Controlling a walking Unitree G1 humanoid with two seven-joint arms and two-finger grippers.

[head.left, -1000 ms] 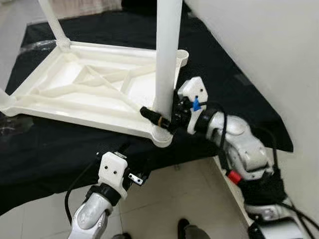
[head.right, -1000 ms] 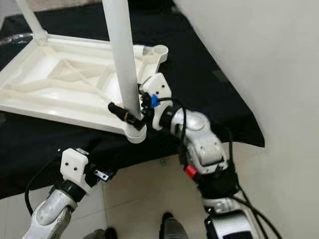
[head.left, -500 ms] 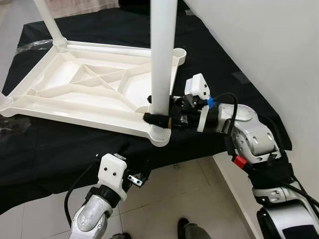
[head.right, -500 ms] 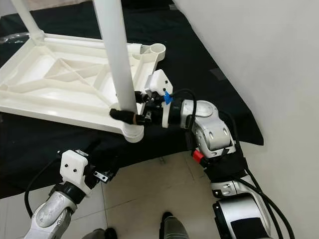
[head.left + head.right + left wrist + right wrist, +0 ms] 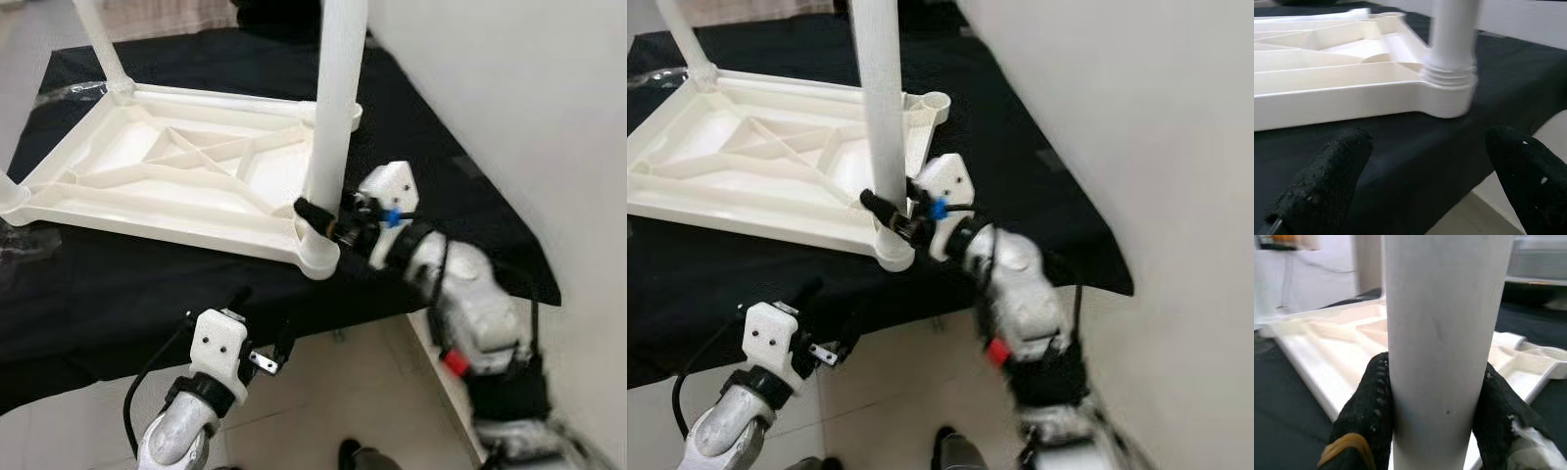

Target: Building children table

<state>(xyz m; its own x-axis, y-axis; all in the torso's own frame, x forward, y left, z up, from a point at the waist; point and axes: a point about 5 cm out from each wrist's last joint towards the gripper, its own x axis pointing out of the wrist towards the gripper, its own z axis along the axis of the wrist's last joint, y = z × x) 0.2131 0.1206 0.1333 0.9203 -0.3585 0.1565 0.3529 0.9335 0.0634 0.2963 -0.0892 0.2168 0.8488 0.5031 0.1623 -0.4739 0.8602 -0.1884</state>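
Standing upright in the near corner socket of an upturned ribbed white plastic tabletop (image 5: 167, 181), smooth round leg (image 5: 335, 108), right gripper (image 5: 1435, 416) clamped around its base, left gripper (image 5: 1425, 166) spread at 6 o'clock, black cloth (image 5: 88, 284) beneath.

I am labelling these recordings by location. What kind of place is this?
Probably an ordinary room indoors, though little shows: pale floor tiles, a plain white wall, and a black cloth spread under the upturned white table top.

Desk draped in black cloth (image 5: 118, 294). White ribbed plastic tabletop (image 5: 167, 181) lies on it upside down, near the desk's front edge. Crumpled clear plastic wrap (image 5: 24, 240) beside the tabletop's left corner.
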